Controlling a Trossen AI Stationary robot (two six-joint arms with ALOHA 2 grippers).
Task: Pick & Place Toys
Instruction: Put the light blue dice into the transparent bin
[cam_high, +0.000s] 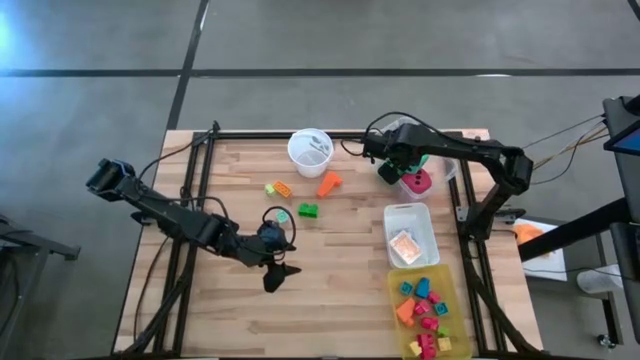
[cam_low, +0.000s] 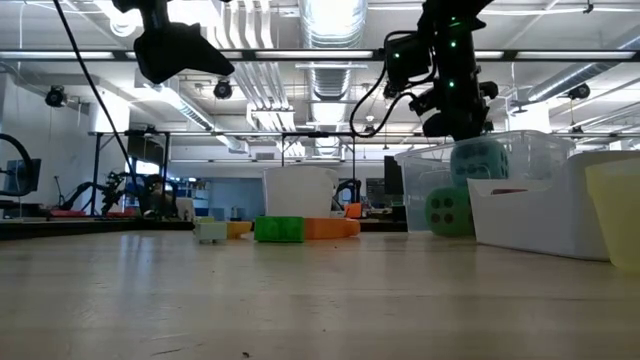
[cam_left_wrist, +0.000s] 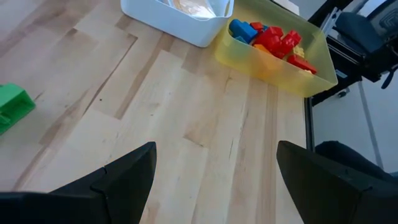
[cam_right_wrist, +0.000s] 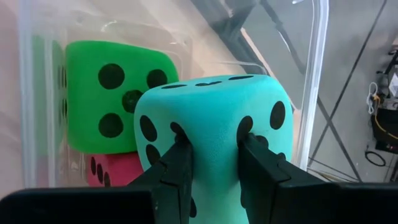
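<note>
Gripping teal die (cam_right_wrist: 214, 134), right end effector (cam_right_wrist: 214, 163) (closed)

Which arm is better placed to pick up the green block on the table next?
The left. Its gripper hangs open and empty near the green block, while the right gripper is shut on the teal die in the clear bin.

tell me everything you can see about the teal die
The teal die is a soft-looking foam cube with rounded corners and dark pips. The right hand is shut on it, its fingers pressing dents into one face. It is inside the top of the clear bin at the table's far right, resting on the green die and pink die already inside.
</note>
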